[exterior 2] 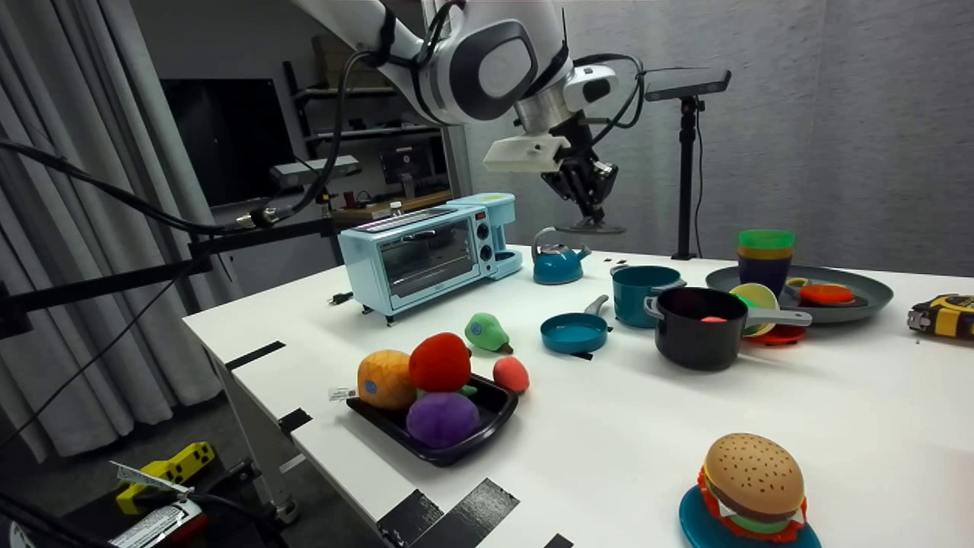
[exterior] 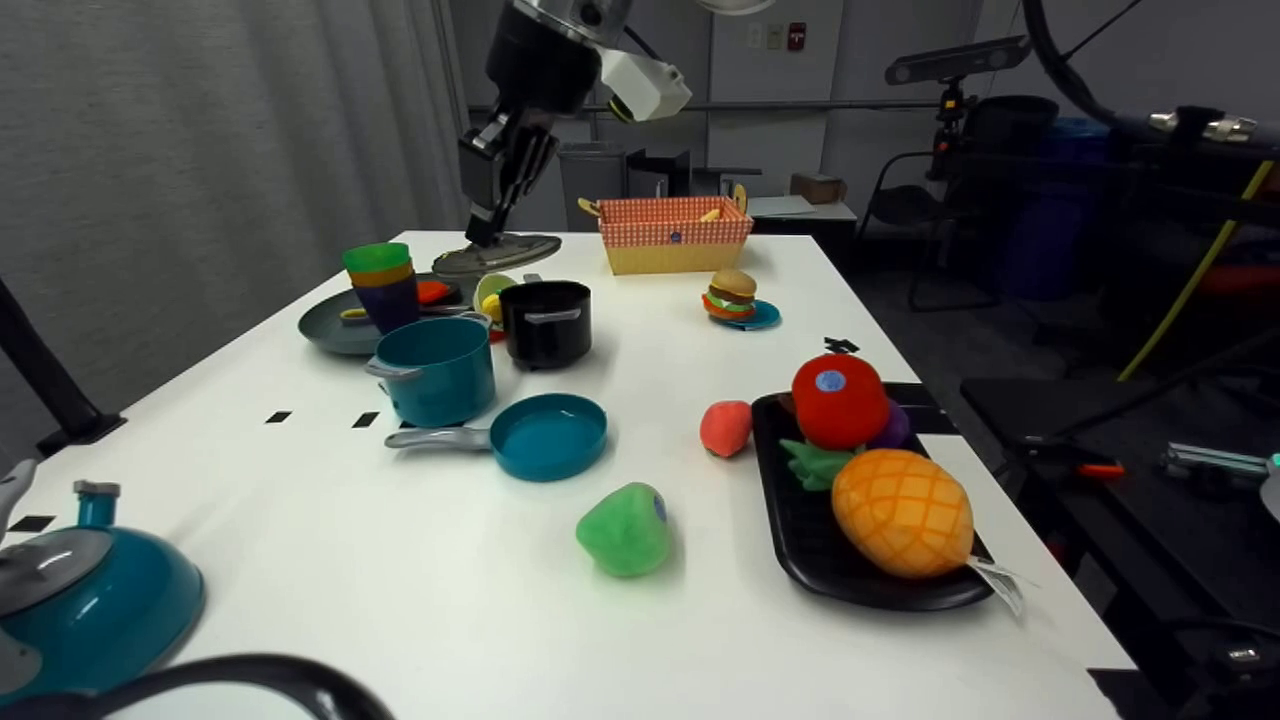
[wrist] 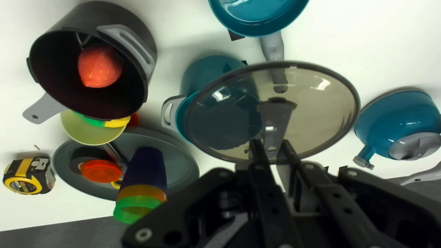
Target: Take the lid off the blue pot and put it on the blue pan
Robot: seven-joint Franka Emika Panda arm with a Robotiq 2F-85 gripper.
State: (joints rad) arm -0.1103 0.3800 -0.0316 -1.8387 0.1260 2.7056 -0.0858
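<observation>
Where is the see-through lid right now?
In the wrist view, the lid is right of centre, held up by the gripper, with the blue pot partly behind it at left and the kettle to its right.

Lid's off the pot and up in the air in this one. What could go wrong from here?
In an exterior view the lid hangs tilted, so it might swivel or slip in the fingers.
The pot stands close to the pan, so a low pass could knock the pot.
The pan is cut off at the edge of the wrist view, so a placement guided by that picture might land off-centre.
</observation>
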